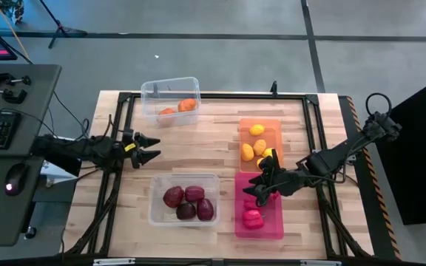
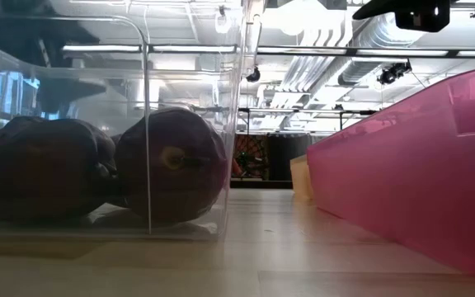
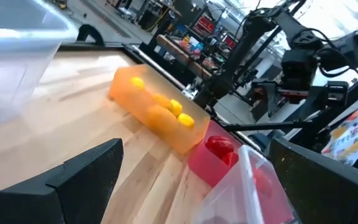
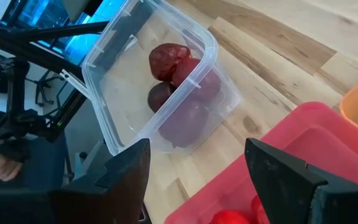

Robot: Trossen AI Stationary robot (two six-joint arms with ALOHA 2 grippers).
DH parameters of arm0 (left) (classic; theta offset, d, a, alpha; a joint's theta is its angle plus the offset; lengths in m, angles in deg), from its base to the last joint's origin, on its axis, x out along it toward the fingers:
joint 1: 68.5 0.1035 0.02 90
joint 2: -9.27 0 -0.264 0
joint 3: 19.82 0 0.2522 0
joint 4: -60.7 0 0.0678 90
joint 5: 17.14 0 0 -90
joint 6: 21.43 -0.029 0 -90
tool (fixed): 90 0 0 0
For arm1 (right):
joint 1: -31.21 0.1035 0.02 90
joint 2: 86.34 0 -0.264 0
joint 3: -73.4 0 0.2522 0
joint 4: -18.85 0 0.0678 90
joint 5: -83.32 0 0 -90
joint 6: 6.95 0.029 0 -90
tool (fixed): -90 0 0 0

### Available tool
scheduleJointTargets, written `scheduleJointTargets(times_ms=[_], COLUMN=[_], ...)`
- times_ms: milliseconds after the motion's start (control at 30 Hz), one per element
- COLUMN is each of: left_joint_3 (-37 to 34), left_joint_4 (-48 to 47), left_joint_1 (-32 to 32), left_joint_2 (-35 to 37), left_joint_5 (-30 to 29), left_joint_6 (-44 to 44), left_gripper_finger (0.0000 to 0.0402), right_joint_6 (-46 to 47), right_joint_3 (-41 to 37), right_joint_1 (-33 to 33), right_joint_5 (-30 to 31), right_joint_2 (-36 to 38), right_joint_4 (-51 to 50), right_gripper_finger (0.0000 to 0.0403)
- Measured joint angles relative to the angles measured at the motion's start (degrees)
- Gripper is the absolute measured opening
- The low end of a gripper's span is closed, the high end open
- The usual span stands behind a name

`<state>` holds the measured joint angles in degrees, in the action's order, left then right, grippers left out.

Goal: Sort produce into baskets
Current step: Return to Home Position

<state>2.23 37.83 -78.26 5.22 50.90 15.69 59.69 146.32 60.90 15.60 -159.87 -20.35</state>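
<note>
High view: all produce (image 1: 189, 202) lies binned; right gripper (image 1: 259, 185), jaws open and empty, hangs over the far end of the pink basket (image 1: 274, 224); left gripper (image 1: 148, 148), also open, waits well left.

All four bins stand upright and open on the wooden table (image 1: 213, 159). The far clear bin (image 1: 170, 83) lies by the table's far edge, left of the middle, and holds two orange pieces (image 1: 188, 105) against its right end. The translucent orange bin (image 1: 260, 120) lies right of the middle; five yellow pieces (image 1: 257, 130) show in it. End to end with it, toward the near edge, is the translucent pink bin (image 1: 259, 235), with bright pink-red pieces (image 1: 252, 219) resting inside. Just beside its left wall, the near clear bin (image 1: 154, 199) holds four dark maroon pieces (image 1: 194, 193), huddled together and touching.
</note>
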Motion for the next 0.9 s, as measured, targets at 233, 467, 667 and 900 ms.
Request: scheduleJointTargets(times_ms=[233,467,667,900], left_joint_3=[-4.0,-4.1,-4.1,-4.1], left_joint_4=[1.1,1.2,1.1,1.2], left_joint_1=[0.0,0.0,0.0,0.0], left_joint_2=[3.7,2.8,1.8,1.6], left_joint_5=[-0.1,-0.3,2.2,2.2], left_joint_6=[2.5,2.2,6.1,6.2], left_gripper_finger=[0.0390,0.0390,0.0390,0.0390], right_joint_6=[-1.2,-3.2,-7.0,-23.6], right_joint_3=[0.0,0.0,-3.2,-31.4], right_joint_1=[0.5,4.8,3.8,-7.1], right_joint_5=[0.2,12.0,21.8,7.6], right_joint_2=[1.0,7.2,14.7,31.5], right_joint_4=[-1.0,-5.8,-7.9,31.8], right_gripper_finger=[0.0252,0.0252,0.0252,0.0252])
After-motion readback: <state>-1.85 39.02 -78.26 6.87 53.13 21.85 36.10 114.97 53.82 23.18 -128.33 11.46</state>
